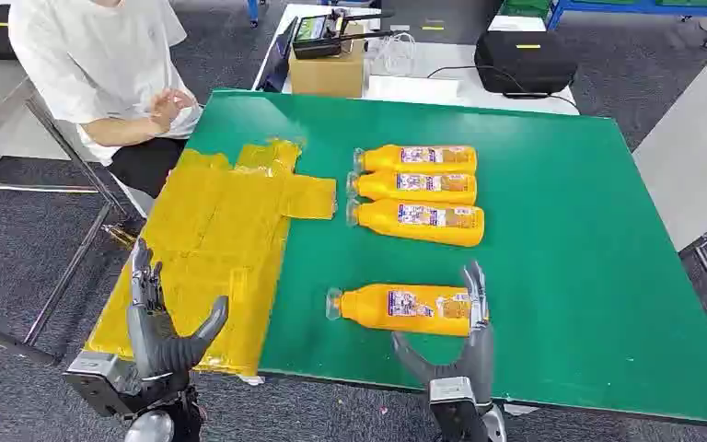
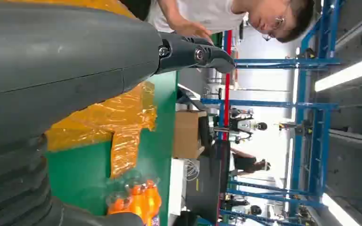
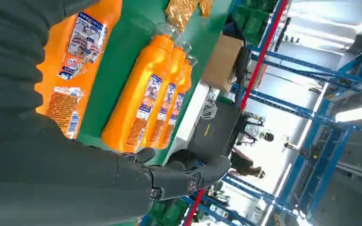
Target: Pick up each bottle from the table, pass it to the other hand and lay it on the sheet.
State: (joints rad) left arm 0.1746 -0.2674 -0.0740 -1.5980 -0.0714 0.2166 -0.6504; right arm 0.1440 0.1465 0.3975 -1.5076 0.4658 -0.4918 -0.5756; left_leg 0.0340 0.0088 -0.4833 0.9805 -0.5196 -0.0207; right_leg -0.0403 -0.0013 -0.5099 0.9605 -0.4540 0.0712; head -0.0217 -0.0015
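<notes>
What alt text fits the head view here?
Robot's right hand hovers open above one orange bottle lying near the front edge of a green table; the left hand is open over a yellow sheet. Three more bottles lie side by side behind; a seated person watches.

From my head view, the silver right hand [image 1: 456,345] covers the base end of the nearest orange plastic bottle [image 1: 396,308] but does not touch it. The crinkled yellow plastic sheet [image 1: 212,249] is partly hidden behind my left hand [image 1: 161,336]. Label print on the three far orange bottles [image 1: 419,193] is too small to read. The seated person in a white shirt [image 1: 92,55] is cut off by the top edge.
</notes>
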